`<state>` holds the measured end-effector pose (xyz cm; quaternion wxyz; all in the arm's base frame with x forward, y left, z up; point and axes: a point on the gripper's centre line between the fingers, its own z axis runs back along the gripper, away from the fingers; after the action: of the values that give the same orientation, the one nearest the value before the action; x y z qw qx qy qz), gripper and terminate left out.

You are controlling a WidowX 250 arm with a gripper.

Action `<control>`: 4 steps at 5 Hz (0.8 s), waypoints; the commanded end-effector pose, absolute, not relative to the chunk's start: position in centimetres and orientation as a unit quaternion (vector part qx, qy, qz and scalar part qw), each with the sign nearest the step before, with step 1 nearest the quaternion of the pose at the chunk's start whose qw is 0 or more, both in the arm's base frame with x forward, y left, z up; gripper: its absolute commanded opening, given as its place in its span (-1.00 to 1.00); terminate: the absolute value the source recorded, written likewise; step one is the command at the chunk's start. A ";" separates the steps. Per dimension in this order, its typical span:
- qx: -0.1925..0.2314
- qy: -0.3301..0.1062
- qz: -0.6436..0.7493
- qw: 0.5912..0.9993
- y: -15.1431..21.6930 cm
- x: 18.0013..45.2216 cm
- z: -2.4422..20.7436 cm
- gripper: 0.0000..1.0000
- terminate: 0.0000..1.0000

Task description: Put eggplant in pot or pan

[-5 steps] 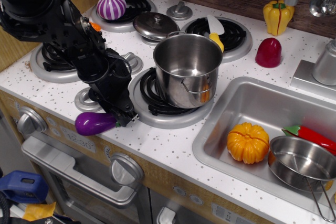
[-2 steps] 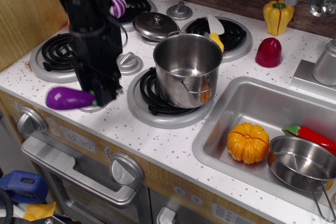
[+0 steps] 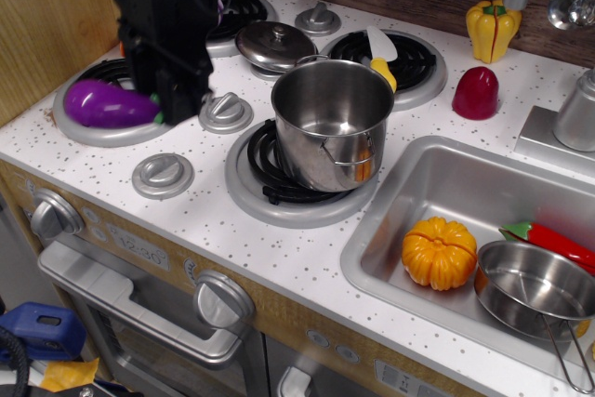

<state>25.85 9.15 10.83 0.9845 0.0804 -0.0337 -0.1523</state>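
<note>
The purple eggplant (image 3: pixel 105 103) hangs sideways over the front left burner (image 3: pixel 93 125), its green stem end towards my gripper. My gripper (image 3: pixel 172 104) is shut on the stem end, with the black arm rising above it at the left rear of the stove. The steel pot (image 3: pixel 332 124) stands empty and upright on the middle front burner, to the right of the gripper. A small steel pan (image 3: pixel 535 290) lies in the sink (image 3: pixel 409 188) at the far right.
A pot lid (image 3: pixel 274 44) sits behind the pot. Round silver knobs (image 3: pixel 164 174) lie on the counter. A yellow pepper (image 3: pixel 493 30) and a red piece (image 3: pixel 476 93) stand at the back right. An orange pumpkin (image 3: pixel 439 253) and a red chili (image 3: pixel 558 244) lie in the sink.
My gripper has carried the eggplant from the counter's front edge leftwards and back, up over the front left burner, farther from the pot.
</note>
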 end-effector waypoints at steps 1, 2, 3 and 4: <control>0.126 -0.124 -0.149 0.973 7.6 29.5 13.8 -1.00 -1.00; 0.108 -0.145 -0.131 0.975 5.8 31.1 14.4 -1.00 -1.00; 0.118 -0.157 -0.130 0.972 4.4 32.3 14.9 -1.00 -1.00; 0.113 -0.176 -0.134 0.969 3.1 34.0 14.1 -1.00 -1.00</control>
<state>34.28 2.80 12.33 0.9736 0.0978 -0.1589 -0.1318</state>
